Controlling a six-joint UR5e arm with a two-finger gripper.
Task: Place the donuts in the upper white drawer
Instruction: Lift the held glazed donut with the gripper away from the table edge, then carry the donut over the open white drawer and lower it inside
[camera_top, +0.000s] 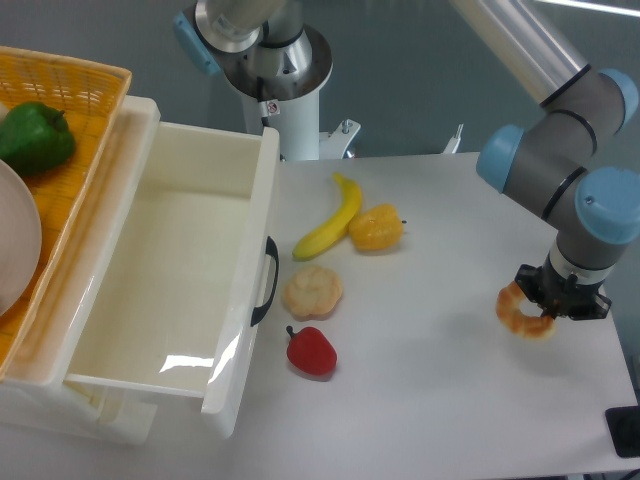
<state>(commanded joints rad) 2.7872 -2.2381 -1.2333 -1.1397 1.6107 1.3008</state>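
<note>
Risk: the donut (524, 312), pinched at its edge by the end effector (545, 305) above the right side of the worktop (450, 400), could slip off during the long carry across the banana (330, 220) and bun (313, 291) to the open white drawer (160, 270); arm reaches in from upper right, wrist pointing straight down.

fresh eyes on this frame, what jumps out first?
The big white drawer pulled open on the left, nothing visible inside. Then the gripper at the right edge, holding the donut above the table. Between them lie a banana and a red pepper.
</note>
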